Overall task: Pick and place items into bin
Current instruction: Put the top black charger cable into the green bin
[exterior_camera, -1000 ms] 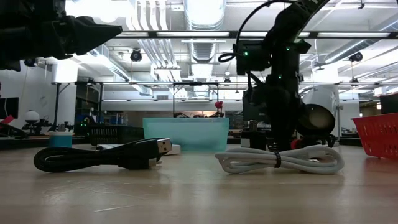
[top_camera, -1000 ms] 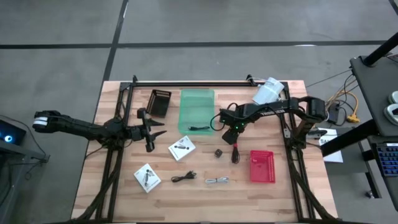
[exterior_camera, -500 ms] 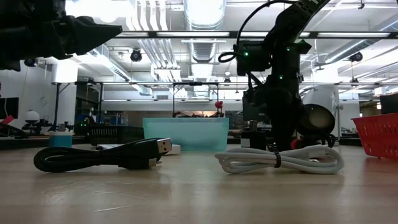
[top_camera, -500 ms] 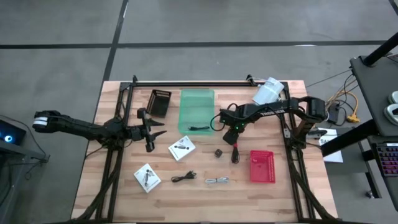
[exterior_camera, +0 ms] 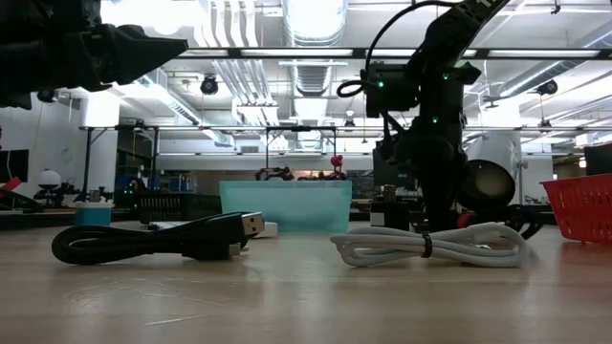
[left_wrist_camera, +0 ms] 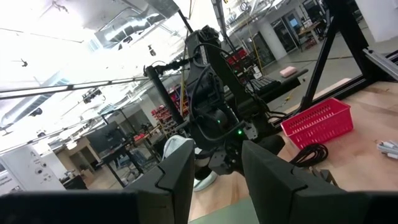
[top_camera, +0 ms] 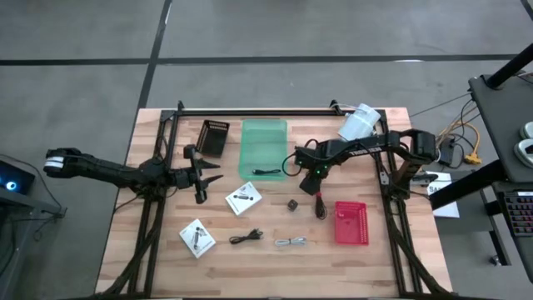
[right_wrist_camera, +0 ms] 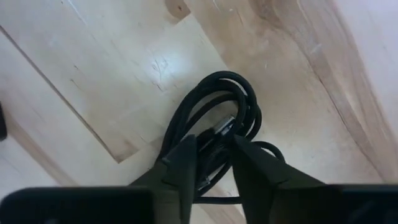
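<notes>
A black coiled cable [top_camera: 319,208] lies on the wooden table left of the red basket. My right gripper [top_camera: 316,187] points down over its far end and is shut on it [right_wrist_camera: 211,155]. The green bin [top_camera: 263,148] stands at the back middle with one black cable [top_camera: 266,173] inside. Two white packets [top_camera: 243,198] [top_camera: 197,237], a dark cube [top_camera: 293,204], another black cable [top_camera: 246,237] and a pale grey cable [top_camera: 290,242] lie loose on the table. My left gripper [top_camera: 215,173] waits open at the left, above the table. My right gripper pinches several strands at one side of the coil [right_wrist_camera: 214,134] between its two fingers [right_wrist_camera: 183,165]. The fingers come from above, pointing down, and lie across the strands. The coil's loop [right_wrist_camera: 239,93] rests flat on the table.
A red basket [top_camera: 351,222] stands just right of the held cable, and a black basket [top_camera: 213,137] left of the bin. A white cylinder [top_camera: 358,123] sits at the back right corner. The dark frame rails [top_camera: 250,111] run along the table's far and side edges.
My right gripper has stayed over the black coil and drawn its fingers in on it. The coil has shifted slightly toward the red basket and still lies on the table.
</notes>
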You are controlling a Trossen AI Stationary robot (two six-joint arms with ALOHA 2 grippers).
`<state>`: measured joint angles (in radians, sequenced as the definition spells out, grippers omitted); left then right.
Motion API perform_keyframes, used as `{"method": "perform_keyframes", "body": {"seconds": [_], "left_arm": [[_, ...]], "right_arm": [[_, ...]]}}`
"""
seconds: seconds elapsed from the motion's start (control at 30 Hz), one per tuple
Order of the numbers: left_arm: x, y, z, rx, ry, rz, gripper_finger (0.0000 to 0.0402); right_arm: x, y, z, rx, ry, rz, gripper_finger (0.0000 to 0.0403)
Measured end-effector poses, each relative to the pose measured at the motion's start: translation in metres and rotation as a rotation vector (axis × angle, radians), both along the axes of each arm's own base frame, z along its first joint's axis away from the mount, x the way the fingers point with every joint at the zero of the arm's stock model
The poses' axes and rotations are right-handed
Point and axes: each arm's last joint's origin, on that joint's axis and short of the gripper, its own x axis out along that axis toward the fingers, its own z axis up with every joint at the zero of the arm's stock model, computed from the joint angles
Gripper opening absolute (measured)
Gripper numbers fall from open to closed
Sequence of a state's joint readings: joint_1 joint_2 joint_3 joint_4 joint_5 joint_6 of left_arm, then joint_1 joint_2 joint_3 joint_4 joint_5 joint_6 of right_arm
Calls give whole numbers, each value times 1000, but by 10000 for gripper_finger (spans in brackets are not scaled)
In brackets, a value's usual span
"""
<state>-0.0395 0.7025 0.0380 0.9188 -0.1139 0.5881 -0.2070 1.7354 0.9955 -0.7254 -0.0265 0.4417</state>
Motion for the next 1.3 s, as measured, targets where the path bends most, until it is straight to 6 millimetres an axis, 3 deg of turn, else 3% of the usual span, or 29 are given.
{"method": "perform_keyframes", "body": {"seconds": [0.33, 0.87, 1.3], "left_arm": [[0, 0, 0, 0, 0, 0, 118], [0, 0, 0, 0, 0, 0, 118], [0, 0, 0, 0, 0, 0, 118]], "right_arm": [[1, 2, 1, 63, -20, 53, 12], [10, 0, 16, 74, -34, 69, 9], [30, -5, 56, 15, -111, 200, 9]]}}
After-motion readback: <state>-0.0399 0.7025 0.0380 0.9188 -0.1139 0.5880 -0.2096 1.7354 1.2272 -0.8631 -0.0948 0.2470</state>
